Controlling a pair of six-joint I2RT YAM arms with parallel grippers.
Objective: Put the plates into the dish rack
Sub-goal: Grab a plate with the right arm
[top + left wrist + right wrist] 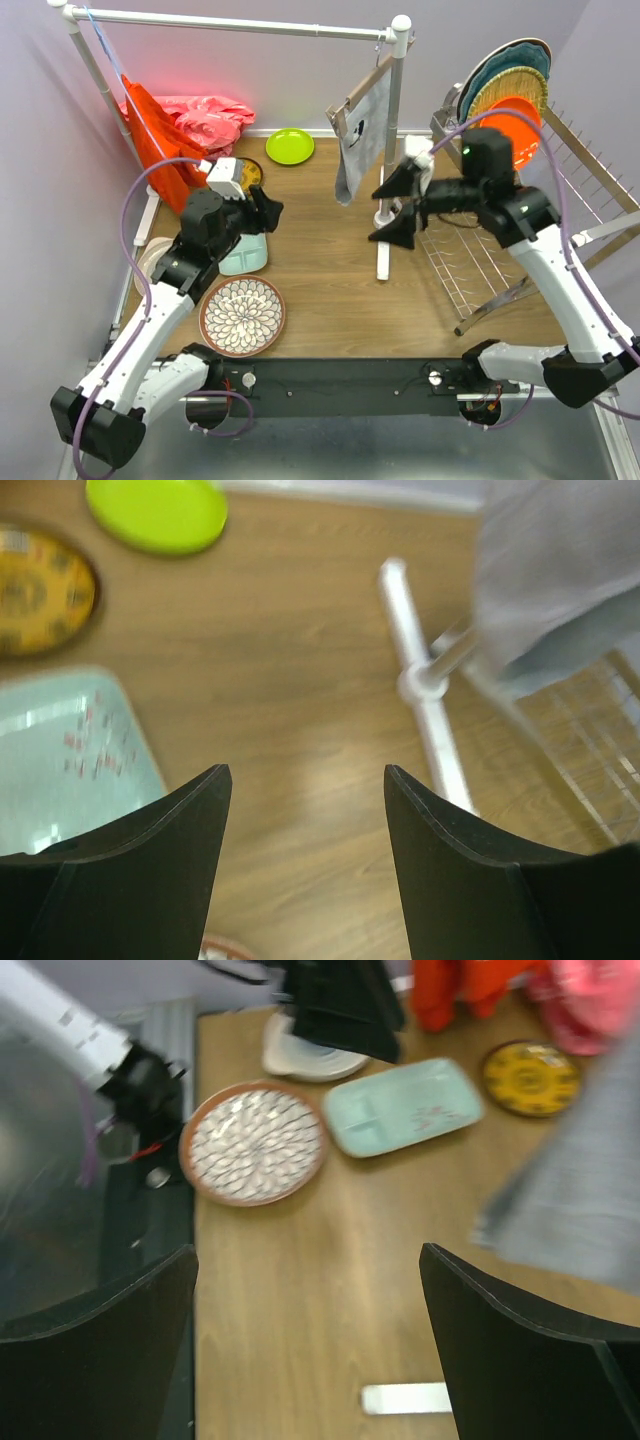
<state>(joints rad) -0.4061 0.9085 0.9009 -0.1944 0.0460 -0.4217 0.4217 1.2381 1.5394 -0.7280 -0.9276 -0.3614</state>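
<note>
Four plates stand in the dish rack (470, 262) at the right: dark-rimmed white, teal scalloped (512, 62), woven yellow (508, 93) and orange (518, 128). On the table lie a brown-rimmed floral plate (242, 315) (255, 1143), a mint tray (246, 256) (70, 755) (405, 1107), a white ringed plate (150, 258) (310, 1058), a yellow-brown patterned plate (250, 172) (40, 588) (530, 1077) and a lime green plate (289, 146) (157, 513). My left gripper (264, 211) (308, 780) hovers open above the mint tray's far end. Left of the rack, my right gripper (399, 207) (308, 1260) stands open in the air at the white rail's right post. Both hold nothing.
A white pipe rail (240, 24) spans the back; its right post and foot (383, 245) (425, 695) (405, 1398) stand just left of the rack. A grey cloth (362, 135) (560, 570) (580, 1210) hangs there. Red and pink cloths (185, 125) hang and lie at the back left.
</note>
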